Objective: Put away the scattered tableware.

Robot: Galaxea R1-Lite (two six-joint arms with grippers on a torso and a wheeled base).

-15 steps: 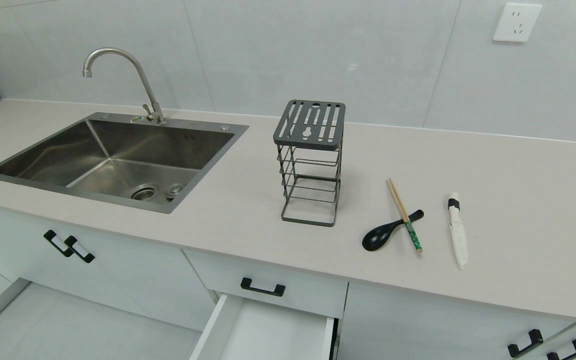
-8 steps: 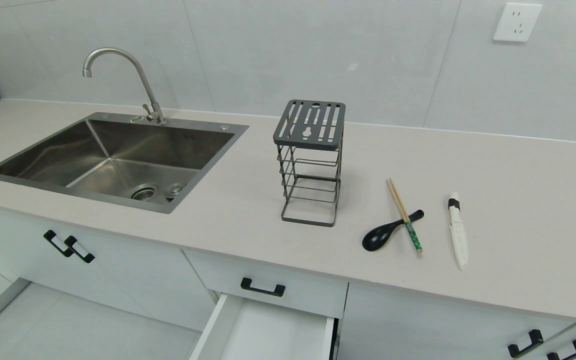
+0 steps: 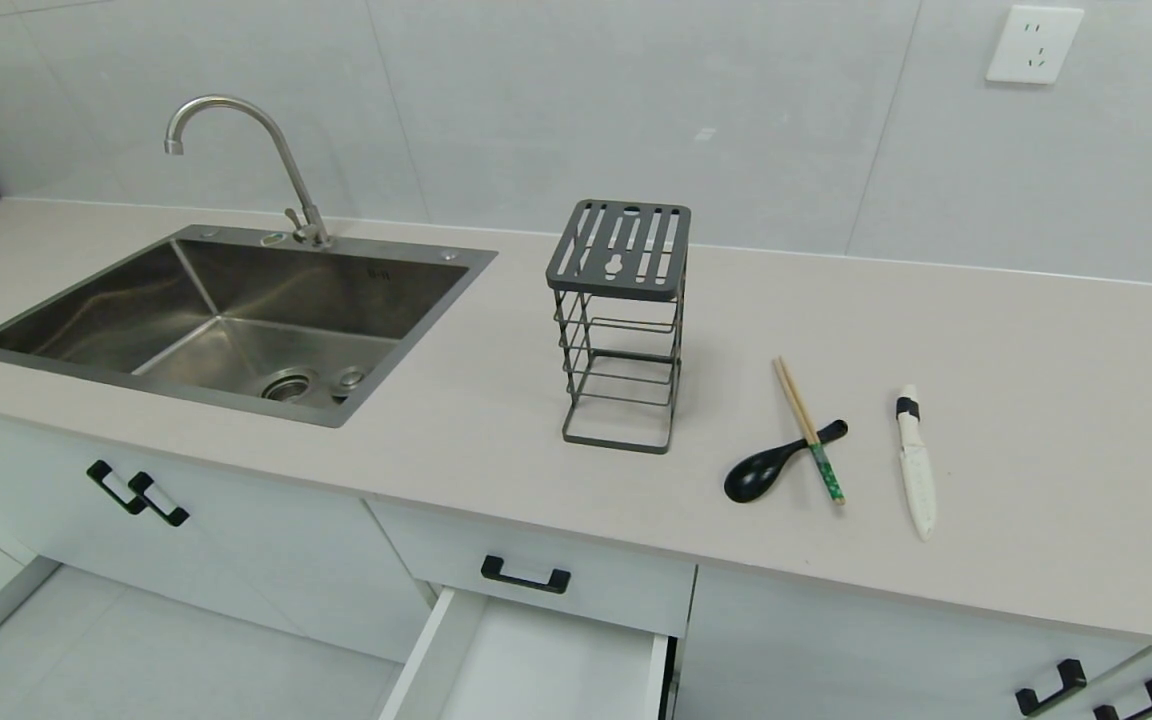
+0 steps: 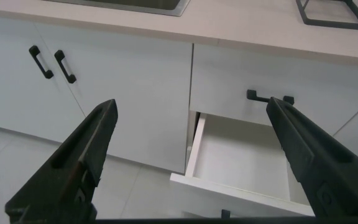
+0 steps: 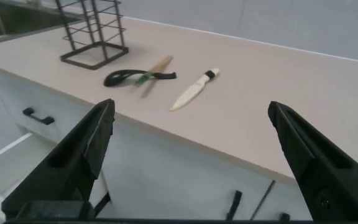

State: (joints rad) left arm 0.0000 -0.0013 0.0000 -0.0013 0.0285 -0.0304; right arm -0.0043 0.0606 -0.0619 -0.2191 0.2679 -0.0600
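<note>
- Wire rack (image 3: pixel 621 325): dark grey, slotted top plate, upright on the countertop (image 3: pixel 496 440), right of the sink.
- Chopsticks (image 3: pixel 808 430): one wooden pair with green ends, lying flat and side by side, right of the rack, crossing the spoon's handle.
- Spoon (image 3: pixel 771 465): black, lying flat, bowl toward the counter's front edge.
- Knife (image 3: pixel 916 465): cream-white with a black band, lying flat, right of the chopsticks and apart from them.
</note>
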